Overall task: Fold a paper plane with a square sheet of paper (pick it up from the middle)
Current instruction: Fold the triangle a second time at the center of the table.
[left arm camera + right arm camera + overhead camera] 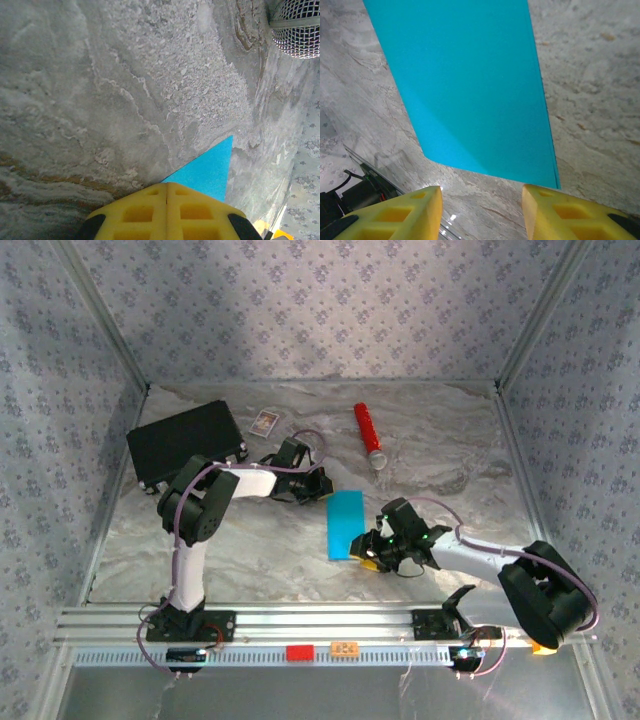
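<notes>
The square sheet of paper (345, 524) lies flat on the marbled table as a long cyan-blue rectangle, folded double along one long edge (470, 85); it has no dart shape. My left gripper (322, 490) sits at its far left corner, yellow fingers (166, 210) pressed together, with a blue corner (210, 170) showing just beyond the tips; whether they touch the paper I cannot tell. My right gripper (368, 548) hovers at the near right corner, open (482, 200), nothing between its fingers, the paper's near edge just ahead of them.
A black case (185, 445) lies at the back left with a small white card (264, 422) beside it. A red cylinder (367, 430) with a metal mesh head (296, 27) lies behind the paper. An aluminium rail (330, 625) runs along the near edge.
</notes>
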### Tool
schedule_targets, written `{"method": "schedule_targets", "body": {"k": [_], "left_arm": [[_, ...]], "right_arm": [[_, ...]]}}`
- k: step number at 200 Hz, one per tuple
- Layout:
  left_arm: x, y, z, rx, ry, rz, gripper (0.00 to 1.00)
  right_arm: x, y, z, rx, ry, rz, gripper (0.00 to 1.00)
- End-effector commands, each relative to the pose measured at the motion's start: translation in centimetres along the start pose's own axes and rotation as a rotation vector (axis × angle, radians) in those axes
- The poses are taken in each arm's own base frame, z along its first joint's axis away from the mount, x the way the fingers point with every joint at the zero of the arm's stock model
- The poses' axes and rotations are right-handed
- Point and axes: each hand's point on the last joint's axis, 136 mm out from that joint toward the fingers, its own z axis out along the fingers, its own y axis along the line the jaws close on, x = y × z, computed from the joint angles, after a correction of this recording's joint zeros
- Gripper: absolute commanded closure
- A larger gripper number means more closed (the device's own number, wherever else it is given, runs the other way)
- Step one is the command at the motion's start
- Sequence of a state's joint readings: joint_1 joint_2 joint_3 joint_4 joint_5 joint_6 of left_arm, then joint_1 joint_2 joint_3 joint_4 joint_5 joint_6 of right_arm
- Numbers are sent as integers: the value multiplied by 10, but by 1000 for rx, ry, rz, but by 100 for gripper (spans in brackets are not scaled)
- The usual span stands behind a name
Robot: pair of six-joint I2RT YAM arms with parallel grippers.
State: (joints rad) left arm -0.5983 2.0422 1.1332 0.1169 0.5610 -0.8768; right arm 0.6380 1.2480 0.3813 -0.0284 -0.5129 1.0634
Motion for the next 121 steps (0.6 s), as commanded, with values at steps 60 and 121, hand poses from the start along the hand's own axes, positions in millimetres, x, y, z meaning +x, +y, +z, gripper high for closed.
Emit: {"method": "schedule_targets", "body": {"k": [60, 121], "left_arm": [[27, 29, 16, -85, 73, -42, 100], [27, 27, 17, -85, 76, -38, 100]], "right_arm": [[-30, 15, -7, -46, -122, -32, 50], [-18, 14, -14, -30, -96, -56, 50]]}}
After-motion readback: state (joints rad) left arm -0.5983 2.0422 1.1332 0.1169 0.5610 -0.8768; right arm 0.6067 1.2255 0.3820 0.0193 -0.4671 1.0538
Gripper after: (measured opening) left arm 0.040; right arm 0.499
